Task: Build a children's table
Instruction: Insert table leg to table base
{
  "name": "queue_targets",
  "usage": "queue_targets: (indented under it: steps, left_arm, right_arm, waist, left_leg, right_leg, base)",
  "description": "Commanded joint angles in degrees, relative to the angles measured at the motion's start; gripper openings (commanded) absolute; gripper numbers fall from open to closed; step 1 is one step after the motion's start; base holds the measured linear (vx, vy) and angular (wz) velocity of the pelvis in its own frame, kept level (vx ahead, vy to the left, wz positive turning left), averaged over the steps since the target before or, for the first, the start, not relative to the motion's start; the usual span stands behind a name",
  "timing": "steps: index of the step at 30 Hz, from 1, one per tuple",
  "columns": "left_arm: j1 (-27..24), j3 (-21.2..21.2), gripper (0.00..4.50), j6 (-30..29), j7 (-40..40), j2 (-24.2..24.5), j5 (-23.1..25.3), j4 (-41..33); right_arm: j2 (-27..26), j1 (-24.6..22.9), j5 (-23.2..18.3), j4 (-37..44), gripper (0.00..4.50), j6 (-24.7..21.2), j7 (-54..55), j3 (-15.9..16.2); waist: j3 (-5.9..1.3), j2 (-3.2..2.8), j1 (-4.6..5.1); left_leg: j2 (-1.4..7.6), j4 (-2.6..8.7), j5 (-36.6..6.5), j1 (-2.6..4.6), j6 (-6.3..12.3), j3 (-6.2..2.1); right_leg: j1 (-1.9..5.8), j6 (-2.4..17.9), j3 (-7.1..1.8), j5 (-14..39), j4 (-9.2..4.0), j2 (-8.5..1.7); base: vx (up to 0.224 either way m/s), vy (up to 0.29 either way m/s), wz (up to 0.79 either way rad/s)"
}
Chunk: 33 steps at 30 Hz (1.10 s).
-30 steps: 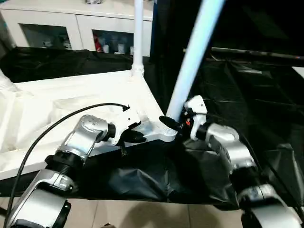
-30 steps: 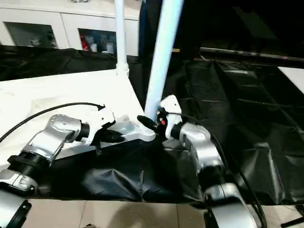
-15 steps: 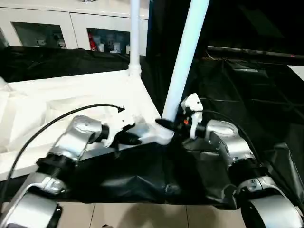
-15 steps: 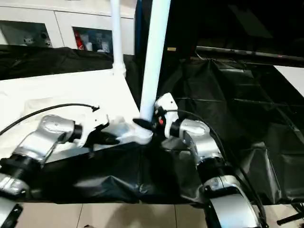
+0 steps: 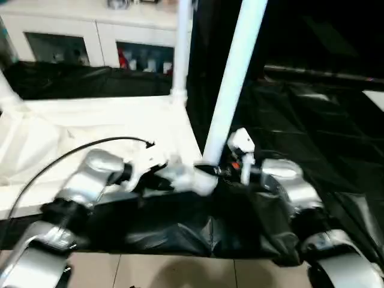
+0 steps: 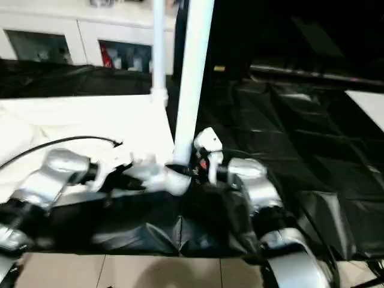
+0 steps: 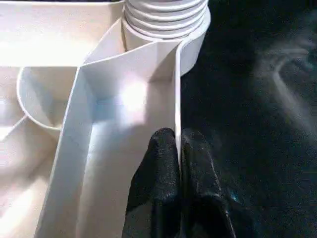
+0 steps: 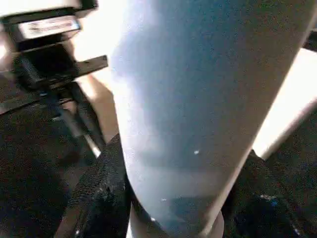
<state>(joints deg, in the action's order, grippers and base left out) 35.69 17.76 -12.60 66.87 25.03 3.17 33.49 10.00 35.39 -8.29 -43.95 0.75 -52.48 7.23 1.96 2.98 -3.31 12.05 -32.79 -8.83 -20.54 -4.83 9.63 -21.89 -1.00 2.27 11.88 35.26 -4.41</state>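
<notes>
Upside down on the black-draped table (image 5: 312,138): white tabletop (image 5: 90,132), ribbed underside up, near corner at the cloth's edge; left gripper (image 7: 178,158) pinched tight on the tabletop's thin side wall (image 7: 177,89), just short of the corner socket (image 7: 166,20); right gripper (image 5: 217,171) clamped around the base of a white leg (image 5: 234,78), leaning slightly in that socket; second leg (image 5: 182,48) upright at the far corner; behind, a white glass-door cabinet (image 5: 90,42).

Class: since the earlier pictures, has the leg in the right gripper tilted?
Yes. The leg now stands nearer upright, closer to parallel with the far leg; it leaned rightward before.
</notes>
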Motion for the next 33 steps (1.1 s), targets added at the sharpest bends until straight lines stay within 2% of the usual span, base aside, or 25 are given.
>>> queue_targets:
  steps: [1,2,3,5,6,8,9,10,12,16,21,23,29,31,33]
  left_arm:
    - [2.4,-0.3,0.00,-0.2,-2.1,-2.2,-0.4,0.2]
    - [4.0,-1.6,0.00,-1.9,-6.3,-3.7,-0.2,2.8]
    - [5.8,-2.9,0.00,-3.7,-10.9,-5.4,0.0,5.4]
    - [6.8,-3.7,0.00,-4.8,-13.8,-6.5,0.3,7.1]
    - [8.2,-4.7,0.00,-6.5,-18.3,-8.3,0.8,9.6]
    - [8.9,-5.2,0.00,-7.4,-20.7,-9.4,0.9,10.9]
    - [9.6,-5.5,0.00,-8.2,-23.3,-10.7,1.2,12.1]
    - [10.2,-5.8,0.00,-9.0,-25.4,-11.9,1.3,13.2]
    - [10.8,-5.8,0.00,-9.7,-27.1,-13.4,1.4,14.0]
    - [11.2,-5.3,0.00,-10.2,-27.8,-14.3,1.7,14.5]
    - [11.0,-5.0,0.00,-10.2,-27.6,-13.8,1.7,14.4]
    - [11.0,-5.1,0.00,-10.1,-27.6,-13.7,1.7,14.6]
    - [11.4,-5.0,0.00,-9.8,-27.8,-13.5,1.7,15.3]
    - [11.5,-5.0,0.00,-9.4,-27.8,-13.5,1.8,15.6]
    - [11.5,-4.9,0.00,-9.0,-27.8,-13.4,1.8,15.6]
  right_arm:
    - [0.5,-1.6,5.6,-8.0,1.90,-3.1,9.2,0.1]
    - [-0.2,-0.4,4.9,-10.5,1.90,-4.0,16.2,-2.2]
    - [-1.0,0.6,4.1,-12.8,1.90,-4.8,22.8,-4.5]
    - [-1.4,1.1,3.8,-14.2,1.90,-4.8,26.1,-5.2]
    - [-2.1,1.9,3.6,-16.3,1.90,-4.3,31.3,-6.0]
    - [-2.6,2.4,3.2,-17.5,1.90,-4.1,34.1,-6.6]
    - [-3.6,3.1,2.7,-18.9,1.90,-4.2,37.9,-7.5]
    - [-4.7,3.8,1.8,-20.4,1.90,-4.3,40.6,-8.6]
    - [-6.1,4.8,1.6,-22.1,1.90,-4.7,44.7,-9.4]
    - [-7.6,6.1,2.1,-23.8,1.90,-4.8,46.9,-9.2]
    - [-8.7,7.3,2.0,-24.6,1.90,-5.0,47.7,-9.0]
    - [-8.7,7.6,2.2,-25.0,1.90,-4.9,48.1,-9.1]
    - [-8.5,9.4,3.8,-26.5,1.90,-3.7,48.3,-8.0]
    - [-8.5,9.9,3.2,-26.3,1.90,-3.0,47.2,-8.7]
    - [-8.5,10.3,3.2,-26.1,2.46,-2.9,46.6,-8.8]
  waist:
    - [-1.78,-1.20,0.42]
    - [-1.94,-1.18,0.51]
    - [-2.07,-1.37,0.51]
    - [-1.97,-1.22,0.54]
    - [-2.02,-1.47,0.58]
    - [-2.08,-1.30,0.50]
    - [-2.08,-1.63,0.39]
    - [-2.02,-1.49,0.51]
    - [-2.11,-1.62,0.40]
    - [-2.19,-1.64,0.38]
    - [-2.16,-1.59,0.36]
    - [-2.13,-1.27,0.32]
    - [-1.99,-1.33,0.46]
    - [-1.95,-1.30,0.47]
    - [-1.94,-1.38,0.44]
  left_leg:
    - [0.85,4.70,-32.1,1.34,-3.85,-1.09]
    - [0.83,4.92,-31.3,1.09,-4.05,-1.19]
    - [0.79,4.96,-31.1,1.26,-4.29,-1.28]
    - [0.68,4.78,-32.1,1.50,-4.16,-1.09]
    - [0.67,4.79,-32.0,1.45,-3.94,-1.06]
    - [0.52,4.63,-31.7,1.37,-3.51,-0.92]
    - [0.51,4.63,-31.4,1.40,-3.22,-0.92]
    - [0.50,4.63,-31.3,1.32,-3.16,-0.79]
    - [0.50,4.64,-31.2,1.49,-3.08,-0.79]
    - [0.55,4.89,-30.4,0.95,-2.78,-0.75]
    - [0.57,4.99,-30.3,0.92,-2.72,-0.63]
    - [0.54,4.99,-30.3,0.95,-2.53,-0.61]
    - [0.58,5.11,-31.1,1.04,-2.71,-0.68]
    - [0.57,5.13,-31.6,1.12,-2.71,-0.69]
    - [0.58,5.18,-31.7,1.15,-2.65,-0.70]
  right_leg:
    - [-0.01,7.9,-1.43,32.7,-6.41,-3.42]
    - [0.27,7.5,-1.38,31.7,-6.26,-3.30]
    - [0.10,7.8,-1.34,30.6,-6.29,-3.25]
    - [-0.31,8.1,-1.26,30.2,-6.57,-3.08]
    - [-0.30,8.4,-1.30,29.1,-6.54,-3.12]
    - [-0.27,8.3,-1.23,28.9,-6.68,-3.08]
    - [-0.30,8.3,-1.27,28.7,-6.77,-3.16]
    - [-0.42,8.3,-1.35,28.5,-6.86,-3.10]
    - [-0.49,8.5,-1.31,27.2,-6.78,-3.02]
    - [-0.14,8.6,-1.36,24.4,-6.52,-2.94]
    - [-0.16,8.7,-1.46,23.4,-6.46,-2.92]
    - [-0.16,8.4,-1.47,24.4,-6.49,-2.98]
    - [-0.44,7.5,-1.46,26.8,-6.84,-3.02]
    - [-0.57,7.1,-1.46,27.8,-7.03,-3.03]
    - [-0.64,6.9,-1.48,28.1,-7.09,-3.03]
  base:
    - [0.000,0.000,0.00]
    - [0.000,0.000,0.00]
    - [0.000,0.000,0.00]
    - [0.000,0.000,0.00]
    - [0.000,0.000,0.00]
    - [0.000,0.000,0.00]
    - [0.000,0.000,0.00]
    - [0.000,0.000,0.00]
    - [0.000,0.000,0.00]
    - [0.000,0.000,0.00]
    - [0.000,0.000,0.00]
    - [0.000,0.000,0.00]
    - [0.000,0.000,0.00]
    - [0.000,0.000,0.00]
    - [0.000,0.000,0.00]
